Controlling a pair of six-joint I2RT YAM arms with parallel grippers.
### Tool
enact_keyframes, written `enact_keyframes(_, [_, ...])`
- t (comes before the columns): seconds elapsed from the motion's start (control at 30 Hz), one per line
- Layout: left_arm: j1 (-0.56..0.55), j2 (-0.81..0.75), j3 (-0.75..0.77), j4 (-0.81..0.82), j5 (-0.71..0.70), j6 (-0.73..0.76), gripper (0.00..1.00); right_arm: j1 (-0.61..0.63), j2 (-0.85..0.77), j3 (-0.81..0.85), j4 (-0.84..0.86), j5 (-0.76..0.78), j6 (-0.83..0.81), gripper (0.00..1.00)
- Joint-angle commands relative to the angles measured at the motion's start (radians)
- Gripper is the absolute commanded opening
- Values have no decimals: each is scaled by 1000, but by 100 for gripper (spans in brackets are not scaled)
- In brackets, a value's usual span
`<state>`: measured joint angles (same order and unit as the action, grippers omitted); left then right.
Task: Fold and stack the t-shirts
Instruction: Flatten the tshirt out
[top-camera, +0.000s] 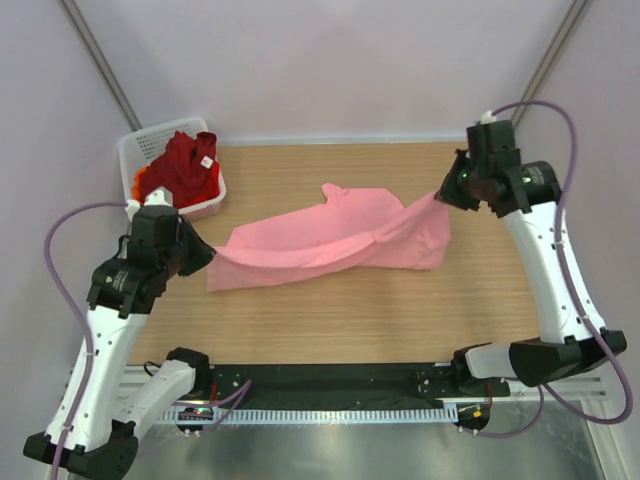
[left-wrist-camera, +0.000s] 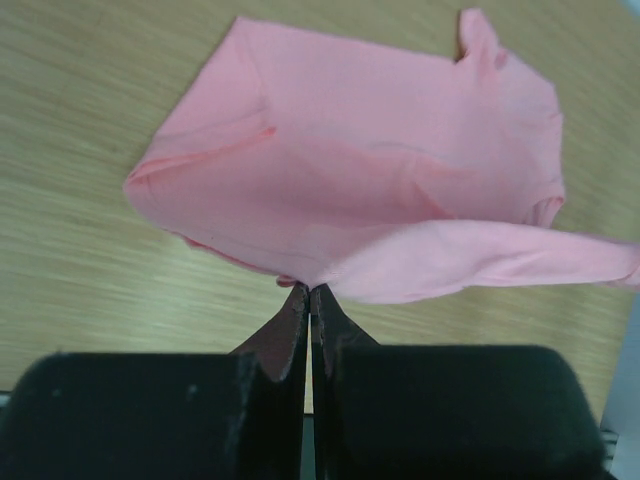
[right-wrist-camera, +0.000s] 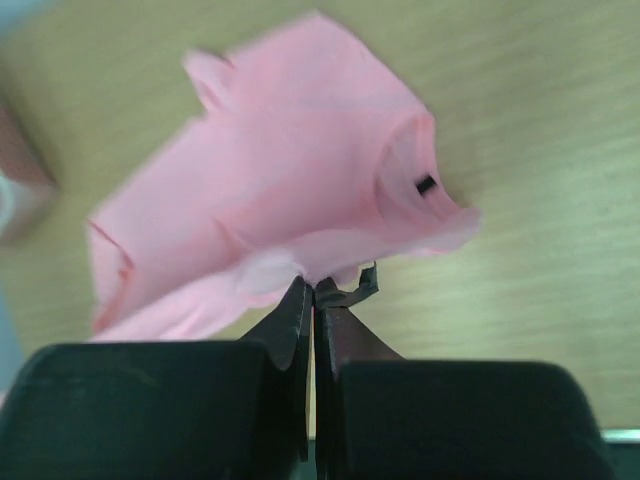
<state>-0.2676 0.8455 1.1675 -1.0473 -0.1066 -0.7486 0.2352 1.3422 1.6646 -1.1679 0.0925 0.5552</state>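
Observation:
The light pink t-shirt (top-camera: 335, 238) is stretched across the middle of the table, lifted at both ends and sagging between. My left gripper (top-camera: 207, 254) is shut on its left edge; the left wrist view shows the jaws (left-wrist-camera: 308, 290) pinching pink cloth (left-wrist-camera: 360, 190). My right gripper (top-camera: 441, 195) is shut on its right end; the right wrist view shows the jaws (right-wrist-camera: 313, 285) pinching cloth (right-wrist-camera: 280, 190) near the collar. The dark red t-shirt (top-camera: 185, 165) with a small white tag lies in the basket. A bit of orange t-shirt (top-camera: 141, 178) shows beneath it.
The white mesh basket (top-camera: 135, 150) stands at the table's back left corner, close behind my left arm. The wooden table (top-camera: 330, 320) has a black rail along its near edge. White walls enclose the back and sides.

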Motion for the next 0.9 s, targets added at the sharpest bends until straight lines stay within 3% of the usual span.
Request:
enact_keyframes(0.0, [5,3,142,-36,-93,35,0,-25,-60,228,39,18,84,1])
enact_keyframes(0.2, [4,10,345,-28,-195,58,0,-25,-66,469,99,90,149,1])
enact_keyframes(0.5, [4,-3,650,23,-153,112,0,-27,-256,609,212,101,132,1])
enact_keyframes(0.67, [4,-28,931,7,-113,215,0,-25,-380,665,215,55,115,1])
enact_keyframes(0.77, [4,-54,1038,-23,-127,236,0,-25,-428,733,218,6,139,1])
enact_keyframes(0.87, [4,-94,1045,-23,-131,235,0,-27,-437,770,217,-37,172,1])
